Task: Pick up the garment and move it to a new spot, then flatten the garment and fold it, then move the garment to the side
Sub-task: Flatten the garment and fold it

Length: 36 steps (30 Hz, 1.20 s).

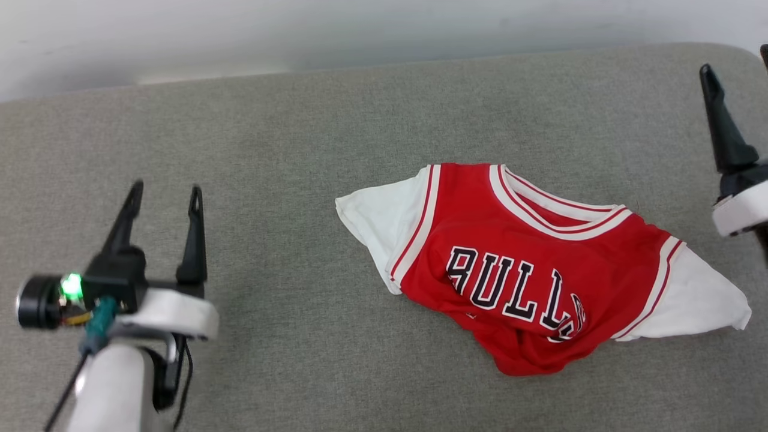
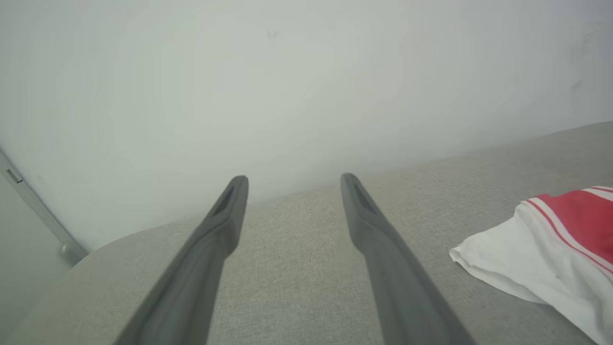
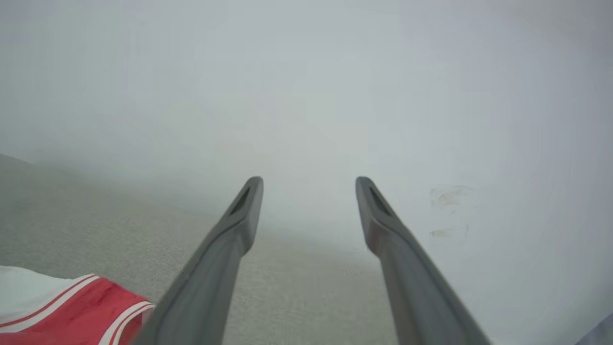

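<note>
The garment [image 1: 528, 264], a red jersey with white sleeves, striped trim and black lettering, lies crumpled on the grey surface [image 1: 288, 150], right of centre in the head view. Its lower part is bunched under. My left gripper [image 1: 165, 195] hovers open at the lower left, well apart from it, fingers empty. One dark finger [image 1: 723, 123] of my right arm stands at the right edge, beyond the right sleeve. In the left wrist view the left gripper [image 2: 292, 179] is open with a white sleeve [image 2: 527, 254] to its right. In the right wrist view the right gripper [image 3: 309, 182] is open and empty, the garment [image 3: 67, 311] at lower left.
A pale wall [image 1: 360, 30] runs along the far edge of the grey padded surface. The surface's rounded corner [image 2: 81, 258] shows in the left wrist view, with a grey strip [image 2: 28, 201] on the wall beside it.
</note>
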{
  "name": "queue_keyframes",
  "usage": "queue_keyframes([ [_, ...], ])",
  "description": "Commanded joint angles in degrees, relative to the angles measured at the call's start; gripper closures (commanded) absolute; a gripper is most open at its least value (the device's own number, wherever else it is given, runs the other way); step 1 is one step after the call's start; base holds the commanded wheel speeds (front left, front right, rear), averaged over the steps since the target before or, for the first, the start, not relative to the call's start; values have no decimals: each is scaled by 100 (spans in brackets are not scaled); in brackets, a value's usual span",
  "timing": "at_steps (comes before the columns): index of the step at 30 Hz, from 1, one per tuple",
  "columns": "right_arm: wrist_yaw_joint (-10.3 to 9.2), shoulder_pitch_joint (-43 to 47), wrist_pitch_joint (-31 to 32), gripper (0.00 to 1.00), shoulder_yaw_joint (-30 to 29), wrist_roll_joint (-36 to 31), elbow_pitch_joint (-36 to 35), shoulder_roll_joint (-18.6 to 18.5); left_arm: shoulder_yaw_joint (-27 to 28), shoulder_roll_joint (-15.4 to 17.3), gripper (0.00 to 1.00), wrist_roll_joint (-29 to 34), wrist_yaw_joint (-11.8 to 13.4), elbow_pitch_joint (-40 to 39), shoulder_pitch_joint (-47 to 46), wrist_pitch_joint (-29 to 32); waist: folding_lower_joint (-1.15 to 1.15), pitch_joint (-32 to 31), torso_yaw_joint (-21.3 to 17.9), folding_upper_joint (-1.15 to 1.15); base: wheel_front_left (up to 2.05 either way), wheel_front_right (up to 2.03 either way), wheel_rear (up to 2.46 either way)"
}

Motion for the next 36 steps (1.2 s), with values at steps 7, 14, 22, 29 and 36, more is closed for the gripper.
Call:
queue_keyframes([
  [7, -4, 1312, -44, 0, -1395, -1329, -1589, 1352, -381, 501, 0, -253, -501, 598, -1255, 828, 0, 149, -135, 0, 0, 0, 0],
  [14, -4, 2040, -46, 0, -1569, -1776, -2369, 1881, -1875, 1320, 0, -1268, -593, 644, -2503, 2473, 0, 351, -315, 0, 0, 0, 0],
  [22, -4, 2301, -47, 0, -1617, -1993, -2941, 2252, -4039, 2439, 0, -3227, -597, 219, -3983, 4650, 0, 725, -544, 0, 0, 0, 0],
  [29, -4, 2177, -47, 0, -1515, -2117, -3087, 2392, -5291, 2866, 0, -4720, -598, 231, -5118, 6340, 0, 1075, -739, 0, 0, 0, 0],
  [36, -4, 2024, -48, 0, -1337, -2218, -3003, 2448, -6022, 2676, 0, -5346, -598, 842, -5791, 7114, 0, 1377, -865, 0, 0, 0, 0],
])
